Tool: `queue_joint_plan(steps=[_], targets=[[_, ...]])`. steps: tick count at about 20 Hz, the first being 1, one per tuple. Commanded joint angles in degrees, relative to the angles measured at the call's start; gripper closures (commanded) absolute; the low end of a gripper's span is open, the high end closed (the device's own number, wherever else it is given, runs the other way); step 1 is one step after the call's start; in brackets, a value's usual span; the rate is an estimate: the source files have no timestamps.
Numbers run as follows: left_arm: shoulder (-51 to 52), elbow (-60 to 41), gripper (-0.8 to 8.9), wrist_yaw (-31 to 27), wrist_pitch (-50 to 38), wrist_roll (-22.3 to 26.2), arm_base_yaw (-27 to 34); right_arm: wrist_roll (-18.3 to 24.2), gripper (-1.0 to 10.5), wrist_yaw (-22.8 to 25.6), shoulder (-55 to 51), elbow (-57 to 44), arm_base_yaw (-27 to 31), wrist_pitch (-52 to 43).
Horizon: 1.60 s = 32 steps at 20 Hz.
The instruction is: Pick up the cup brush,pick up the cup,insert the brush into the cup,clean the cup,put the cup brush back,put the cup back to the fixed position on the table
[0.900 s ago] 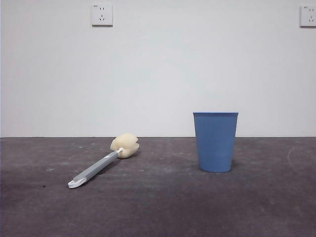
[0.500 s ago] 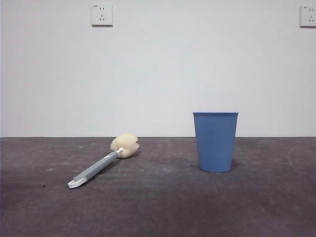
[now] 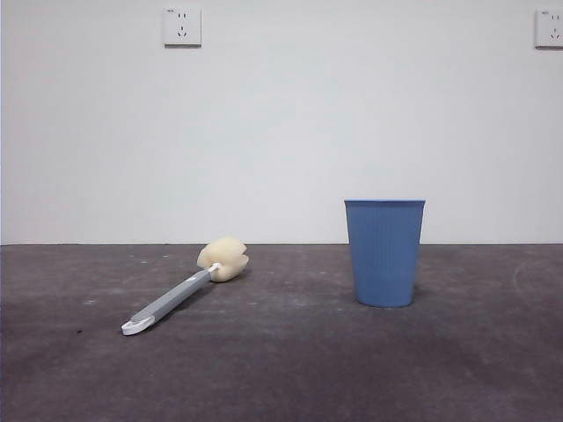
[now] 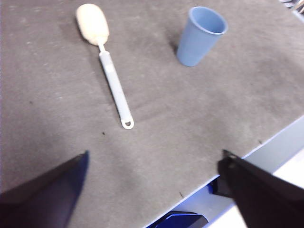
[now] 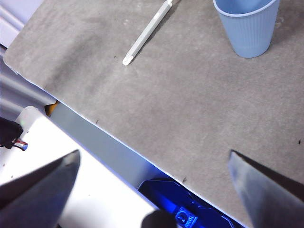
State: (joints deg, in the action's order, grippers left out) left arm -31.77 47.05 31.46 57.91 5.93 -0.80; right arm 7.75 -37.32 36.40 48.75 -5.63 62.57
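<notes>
Front view: ribbed blue cup [image 3: 384,253] upright, both pincers seemingly spread wide.

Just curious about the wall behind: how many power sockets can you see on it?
2. One socket sits high on the wall above the cup brush; the other socket is at the picture's right edge, partly cut off. More may lie outside the view.
</notes>
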Motion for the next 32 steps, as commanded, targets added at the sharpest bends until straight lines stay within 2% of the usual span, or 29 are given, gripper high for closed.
queue_joint_plan(steps=[1,7,14,16,19,23,28,29,32], targets=[[-3.5,0.2,2.30,-0.4,-1.7,-0.4,-0.2,-0.4,3.5,0.2,0.0,0.3,-0.1,-0.6],[-13.3,0.2,2.31,-5.5,-8.4,-3.5,-4.9,-0.4,3.5,0.2,0.6,0.3,-0.1,-0.7],[-34.0,0.3,2.35,-25.4,-27.6,-12.3,-21.7,-0.4,3.5,0.2,2.4,0.3,-0.1,-0.7],[-40.2,0.3,2.35,-29.0,-32.4,-14.0,-24.8,-0.4,3.5,0.2,2.8,0.3,-0.1,-0.7],[-49.4,0.4,2.52,-30.7,-39.2,-16.7,-27.4,-0.4,3.5,0.2,3.3,0.3,-0.1,-0.8],[-59.0,3.5,2.52,-31.8,-41.2,-18.1,-28.7,-0.4,3.5,0.2,3.7,0.3,-0.1,-0.8],[-63.0,5.4,2.60,-36.0,-41.6,-19.5,-29.8,-0.5,3.5,0.2,3.7,0.3,-0.1,-0.8],[-63.4,5.4,3.12,-36.5,-41.6,-19.5,-29.9,-0.5,3.5,0.2,3.7,0.3,-0.1,-0.8],[-65.3,5.4,3.21,-36.3,-41.4,-19.9,-30.0,-0.7,3.5,0.2,3.7,0.3,-0.1,-0.8]])
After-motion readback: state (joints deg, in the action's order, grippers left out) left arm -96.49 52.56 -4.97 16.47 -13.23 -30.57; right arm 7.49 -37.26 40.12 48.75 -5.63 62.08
